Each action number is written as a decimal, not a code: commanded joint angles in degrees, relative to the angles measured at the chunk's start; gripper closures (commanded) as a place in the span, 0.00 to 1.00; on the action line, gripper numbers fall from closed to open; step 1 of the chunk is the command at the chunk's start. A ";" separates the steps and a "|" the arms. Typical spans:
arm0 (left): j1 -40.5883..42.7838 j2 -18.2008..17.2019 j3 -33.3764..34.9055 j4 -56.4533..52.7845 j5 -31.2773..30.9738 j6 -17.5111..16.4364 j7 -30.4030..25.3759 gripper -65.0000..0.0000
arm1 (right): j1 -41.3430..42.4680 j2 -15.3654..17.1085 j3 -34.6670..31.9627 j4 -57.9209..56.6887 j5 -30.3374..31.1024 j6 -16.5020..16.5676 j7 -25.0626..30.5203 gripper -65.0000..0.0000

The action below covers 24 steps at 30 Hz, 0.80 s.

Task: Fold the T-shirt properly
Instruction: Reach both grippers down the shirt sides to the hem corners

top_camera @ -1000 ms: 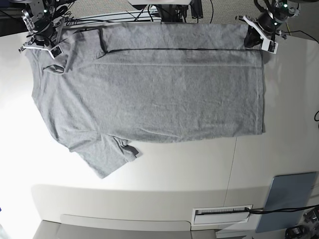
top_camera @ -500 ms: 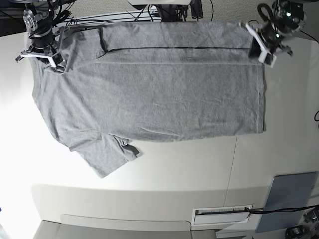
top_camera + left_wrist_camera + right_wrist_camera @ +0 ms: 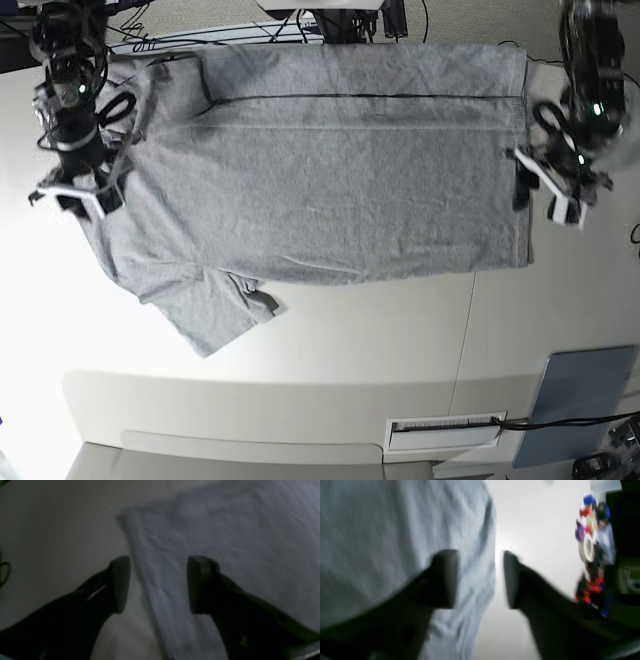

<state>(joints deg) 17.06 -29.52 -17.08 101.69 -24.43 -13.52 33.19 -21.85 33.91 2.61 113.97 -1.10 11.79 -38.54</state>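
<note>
The heather-grey T-shirt (image 3: 320, 190) lies spread flat on the white table (image 3: 350, 340), with its far strip folded over along a dark line. No lettering shows. One sleeve (image 3: 215, 310) sticks out at the near left. My left gripper (image 3: 540, 190) is open over the shirt's right edge; in the left wrist view (image 3: 157, 585) that edge of the shirt (image 3: 225, 530) runs between the jaws. My right gripper (image 3: 78, 197) is open over the shirt's left edge; in the right wrist view (image 3: 480, 580) the shirt's (image 3: 382, 530) edge lies between the jaws.
A rigid blue-grey panel (image 3: 585, 400) lies at the near right corner. A white slotted plate (image 3: 445, 428) sits at the near edge. Cables (image 3: 300, 25) run along the far edge. Tape rolls and coloured clutter (image 3: 590, 547) show beside the table in the right wrist view.
Both grippers have left the shirt's far corners and moved toward the near side along the shirt's two side edges. The far strip stays folded over.
</note>
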 commanded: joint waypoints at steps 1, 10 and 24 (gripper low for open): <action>-2.34 -0.57 -0.35 -1.20 -0.59 -0.07 -1.01 0.44 | 1.88 0.55 0.50 -0.39 0.98 -0.92 0.90 0.45; -18.62 1.79 -0.33 -21.14 -5.66 -4.37 1.68 0.44 | 16.81 -0.11 0.48 -14.12 15.58 -0.72 -4.11 0.45; -33.83 3.21 -0.28 -42.71 -4.68 -6.99 6.05 0.44 | 27.45 -0.09 0.46 -23.28 23.80 5.46 -6.19 0.46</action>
<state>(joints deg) -15.29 -25.26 -17.06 58.02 -28.51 -20.23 40.10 4.45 32.51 2.50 89.89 22.59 17.58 -46.17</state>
